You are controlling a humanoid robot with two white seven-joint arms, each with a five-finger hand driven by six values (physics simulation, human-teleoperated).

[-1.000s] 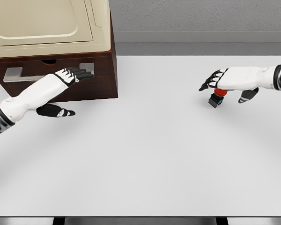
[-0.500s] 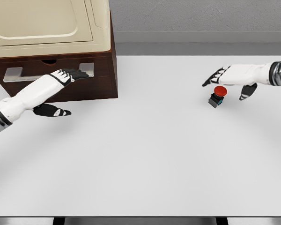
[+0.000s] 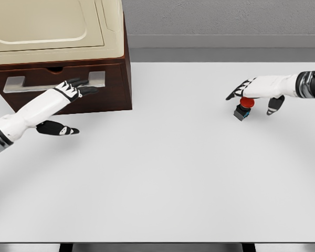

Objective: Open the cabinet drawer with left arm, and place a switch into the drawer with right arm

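Observation:
The brown cabinet [image 3: 113, 92] with a cream top stands at the table's back left. Its drawer front carries a long grey handle [image 3: 26, 82]. My left hand [image 3: 76, 87] reaches in from the lower left, its dark fingers stretched flat against the handle's right part and its thumb [image 3: 58, 129] hanging below; it grips nothing. The switch [image 3: 243, 107], a black block with a red button, sits on the table at the right. My right hand [image 3: 250, 89] hovers just above it, fingers spread and pointing left, not closed on it.
The white table [image 3: 163, 173] runs to a front edge near the bottom of the view. A grey wall and ledge lie behind it. The cabinet's cream lid rises out of frame at the top left.
My left hand has slid a little left and down along the handle. My right hand drew back to the right, then came back down over the switch, which has not moved.

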